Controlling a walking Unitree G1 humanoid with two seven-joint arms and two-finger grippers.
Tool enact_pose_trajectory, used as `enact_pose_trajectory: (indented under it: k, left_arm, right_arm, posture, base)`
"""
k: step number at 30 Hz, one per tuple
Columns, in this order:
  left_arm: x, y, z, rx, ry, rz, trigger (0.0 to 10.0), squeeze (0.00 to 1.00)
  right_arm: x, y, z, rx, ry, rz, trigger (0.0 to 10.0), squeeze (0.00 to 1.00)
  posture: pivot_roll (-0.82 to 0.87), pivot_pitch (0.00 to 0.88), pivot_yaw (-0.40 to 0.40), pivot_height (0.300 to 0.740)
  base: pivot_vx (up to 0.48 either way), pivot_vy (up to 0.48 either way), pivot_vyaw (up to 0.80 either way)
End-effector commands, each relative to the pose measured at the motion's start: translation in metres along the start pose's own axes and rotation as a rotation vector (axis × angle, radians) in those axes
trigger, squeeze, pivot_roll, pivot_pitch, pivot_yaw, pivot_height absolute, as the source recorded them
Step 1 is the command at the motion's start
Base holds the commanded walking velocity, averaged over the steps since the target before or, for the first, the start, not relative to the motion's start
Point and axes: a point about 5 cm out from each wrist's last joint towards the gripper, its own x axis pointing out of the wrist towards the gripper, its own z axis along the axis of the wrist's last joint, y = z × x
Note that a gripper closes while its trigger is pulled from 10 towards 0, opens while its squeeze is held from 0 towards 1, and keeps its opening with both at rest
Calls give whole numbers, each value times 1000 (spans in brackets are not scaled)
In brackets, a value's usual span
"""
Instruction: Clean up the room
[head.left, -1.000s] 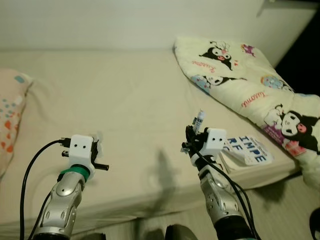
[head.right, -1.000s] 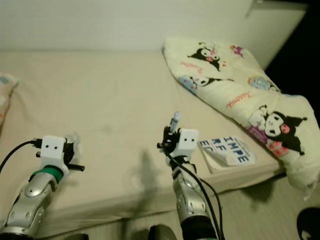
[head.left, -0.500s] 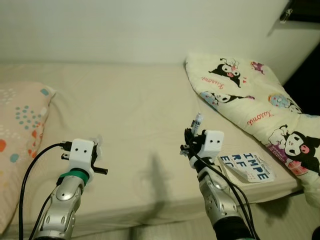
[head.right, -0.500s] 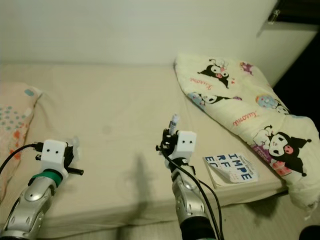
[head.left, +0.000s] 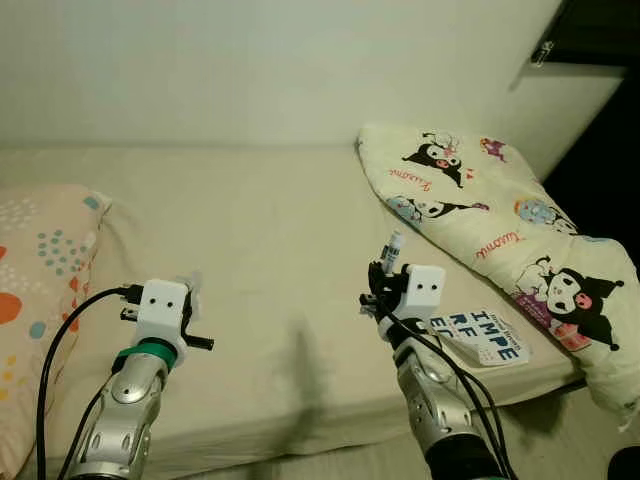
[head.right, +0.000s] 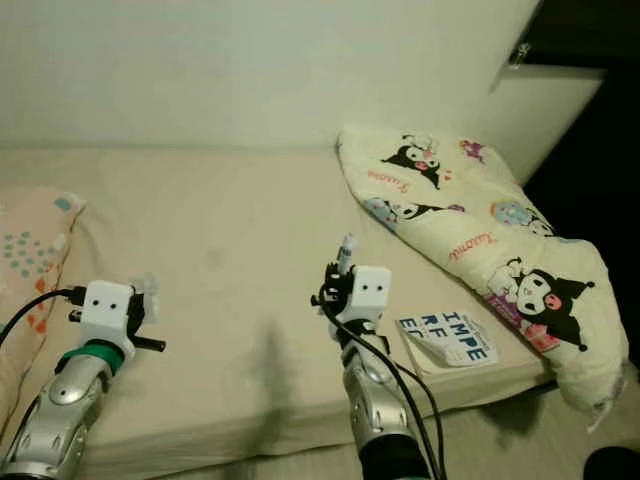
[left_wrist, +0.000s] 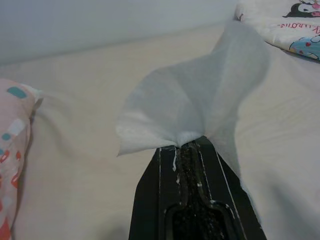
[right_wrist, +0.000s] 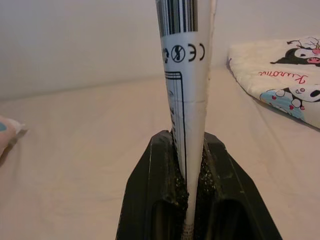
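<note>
My left gripper (left_wrist: 189, 145) is shut on a thin white tissue (left_wrist: 190, 102), which fans out above its fingertips; I hold it over the near left part of the bed (head.left: 250, 230). My right gripper (right_wrist: 187, 165) is shut on a flat white tube (right_wrist: 184, 75) printed with a barcode and symbols, standing upright between the fingers. In the eye views the tube (head.left: 393, 246) pokes up from the right gripper, just left of a book (head.left: 483, 334) with large blue letters lying near the bed's front right corner.
A folded cream blanket (head.left: 490, 210) with cartoon figures lies along the bed's right side. A peach pillow (head.left: 35, 260) with coloured dots sits at the left. A white wall runs behind the bed. A dark opening lies at far right.
The view has shifted, bringing more of the pillow at left and the blanket at right into sight. Both grippers keep their hold and have risen.
</note>
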Motion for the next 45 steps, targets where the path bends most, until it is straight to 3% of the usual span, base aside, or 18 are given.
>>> enact_pose_trajectory:
  k: [1, 9, 26, 33, 35, 45]
  left_arm:
    - [-3, -3, -8, 2, 25, -4, 10000, 0]
    - [-5, -4, -9, 3, 22, 8, 10000, 0]
    - [-12, -3, -16, 25, 31, 60, 10000, 0]
    - [-11, -4, -16, 98, 30, 34, 10000, 0]
    - [-11, -5, -16, 86, 26, 27, 10000, 0]
    - [-8, -8, -14, 48, 30, 20, 10000, 0]
  right_arm:
    - [-5, -3, -8, -8, 32, -4, 10000, 0]
    - [-5, -6, -9, -17, 40, -1, 10000, 0]
    - [-3, 0, -13, -30, 64, 29, 10000, 0]
    - [-3, 0, -15, -28, 69, 24, 10000, 0]
    - [-4, 0, -18, 14, 85, 12, 10000, 0]
    - [-4, -3, -17, -19, 85, 4, 10000, 0]
  posture:
    - [130, 0, -65, 740]
    - [131, 0, -73, 740]
    - [157, 0, -87, 740]
    - [155, 0, -80, 740]
    - [153, 0, -79, 740]
    - [144, 0, -71, 740]
  base:
    - [0, 0, 0]
    - [0, 0, 0]
    - [0, 472, 0]
    - [0, -229, 0]
    - [0, -480, -800]
    - [0, -48, -800]
